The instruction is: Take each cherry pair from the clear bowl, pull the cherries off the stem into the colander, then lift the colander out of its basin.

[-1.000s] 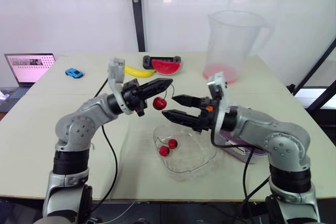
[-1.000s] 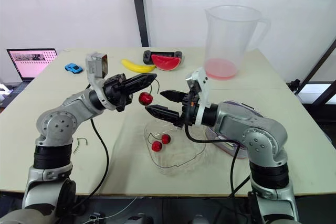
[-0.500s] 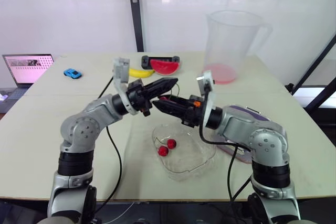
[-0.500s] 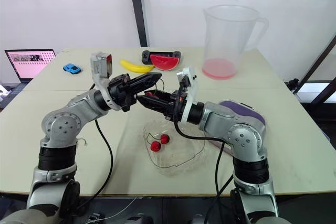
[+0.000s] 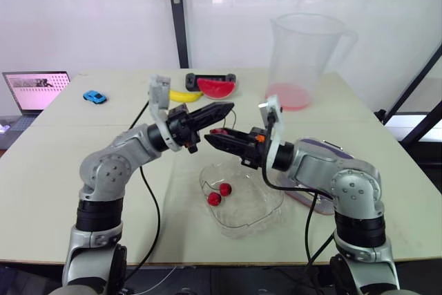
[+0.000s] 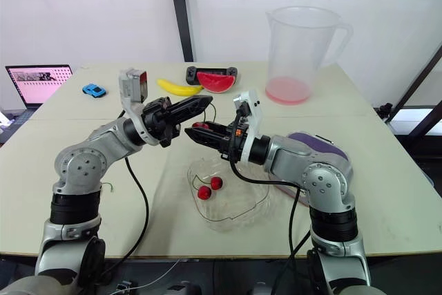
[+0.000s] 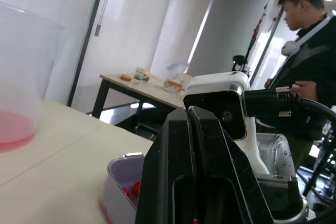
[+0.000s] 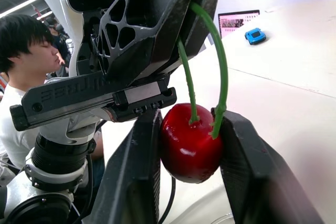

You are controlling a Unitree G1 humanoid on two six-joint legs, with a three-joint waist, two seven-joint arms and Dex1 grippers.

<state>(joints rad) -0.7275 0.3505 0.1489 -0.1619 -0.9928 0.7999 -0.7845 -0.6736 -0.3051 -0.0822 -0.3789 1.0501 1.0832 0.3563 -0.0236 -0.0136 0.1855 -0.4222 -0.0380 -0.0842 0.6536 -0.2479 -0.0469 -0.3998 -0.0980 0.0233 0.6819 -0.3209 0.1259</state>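
Centre of frame, above clear bowl (image 5: 255, 202) | stem (image 8: 223, 77) pinched between closed fingers of left gripper (image 5: 222, 109) | cherry (image 8: 189, 148) clamped by right gripper (image 5: 215, 137) fingers | another cherry pair (image 5: 219, 193) seen in bowl.

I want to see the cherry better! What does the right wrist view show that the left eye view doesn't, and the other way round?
Right wrist view: a close look at the cherry squeezed in the right gripper, its green stems running up into the shut left gripper, and a person behind. Left eye view: the clear bowl holding another cherry pair, the pitcher, banana and watermelon slice. Both: the two grippers meeting, the laptop and the blue toy car.
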